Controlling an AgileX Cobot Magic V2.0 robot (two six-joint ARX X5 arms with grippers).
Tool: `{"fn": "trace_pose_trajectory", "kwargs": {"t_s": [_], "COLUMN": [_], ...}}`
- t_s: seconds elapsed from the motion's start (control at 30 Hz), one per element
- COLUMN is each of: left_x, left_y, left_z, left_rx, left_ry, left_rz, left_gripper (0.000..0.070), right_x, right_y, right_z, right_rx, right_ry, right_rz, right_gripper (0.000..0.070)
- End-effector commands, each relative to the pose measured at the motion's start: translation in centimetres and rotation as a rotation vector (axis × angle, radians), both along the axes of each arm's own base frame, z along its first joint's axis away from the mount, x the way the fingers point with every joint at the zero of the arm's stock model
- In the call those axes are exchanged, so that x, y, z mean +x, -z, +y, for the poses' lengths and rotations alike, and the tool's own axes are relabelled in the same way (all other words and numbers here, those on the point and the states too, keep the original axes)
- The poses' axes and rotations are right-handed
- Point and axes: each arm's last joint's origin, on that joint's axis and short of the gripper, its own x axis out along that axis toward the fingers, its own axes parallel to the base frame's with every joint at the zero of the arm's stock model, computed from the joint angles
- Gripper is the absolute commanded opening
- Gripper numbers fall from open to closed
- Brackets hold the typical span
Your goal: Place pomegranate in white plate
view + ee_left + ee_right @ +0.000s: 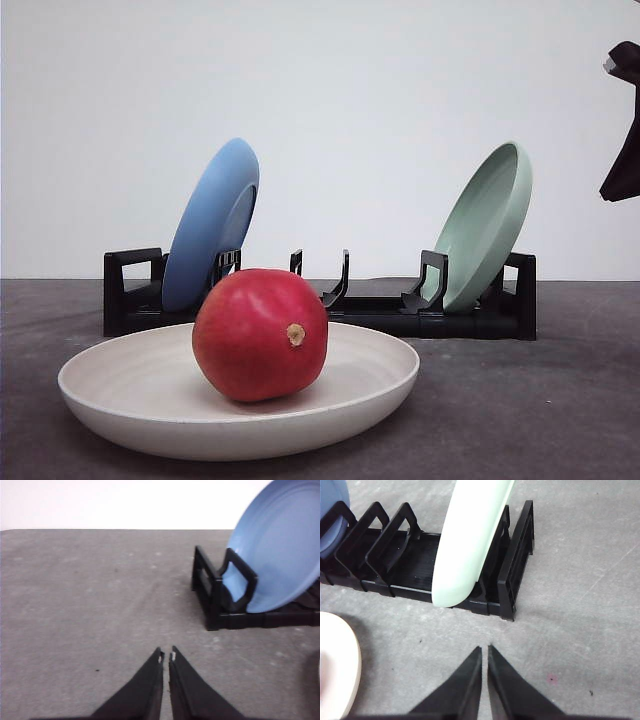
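The glossy red pomegranate (260,334) rests inside the white plate (120,385) at the front of the table, its tan stem nub facing me. An edge of that plate (340,665) appears in the right wrist view, to the side of my right gripper (484,650), which is shut and holds nothing, hovering over bare grey tabletop near the rack's end. My left gripper (166,655) is also shut and empty, above bare tabletop beside the rack end with the blue plate. A dark part of the right arm (624,120) hangs at the far right edge in the front view.
A black dish rack (380,310) stands behind the white plate. A blue plate (212,222) leans in its left slots and a pale green plate (487,225) in its right slots. Grey tabletop (530,400) lies open to the right of the white plate.
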Motion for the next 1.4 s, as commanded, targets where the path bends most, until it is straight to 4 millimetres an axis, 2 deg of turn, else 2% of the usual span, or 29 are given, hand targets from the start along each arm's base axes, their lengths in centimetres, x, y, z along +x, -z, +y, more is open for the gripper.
{"fn": "trace_pose_trajectory", "kwargs": {"t_s": [0.0, 0.67, 0.77, 0.9, 1.03, 1.37], "left_x": [0.0, 0.0, 0.0, 0.0, 0.0, 0.0], "left_y": [0.4, 0.4, 0.4, 0.4, 0.4, 0.4], "left_z": [0.0, 0.0, 0.0, 0.0, 0.0, 0.0], "left_rx": [0.009, 0.01, 0.01, 0.01, 0.01, 0.01], "left_ry": [-0.012, -0.014, -0.014, -0.014, -0.014, -0.014], "left_rz": [0.012, 0.011, 0.011, 0.011, 0.011, 0.011], "left_gripper": [0.0, 0.0, 0.0, 0.0, 0.0, 0.0], "right_x": [0.1, 0.1, -0.1, -1.3, -3.2, -7.2], "right_y": [0.1, 0.1, 0.0, -0.1, 0.6, 4.9], "right_z": [0.0, 0.0, 0.0, -0.5, -1.3, -2.7], "right_rx": [0.007, 0.006, -0.048, -0.134, -0.19, -0.159], "right_ry": [-0.001, -0.001, -0.01, 0.072, 0.199, 0.357], "right_rz": [0.001, 0.001, -0.022, -0.089, -0.15, -0.324], "right_gripper": [0.0015, 0.0015, 0.0015, 0.0015, 0.0015, 0.0015]}}
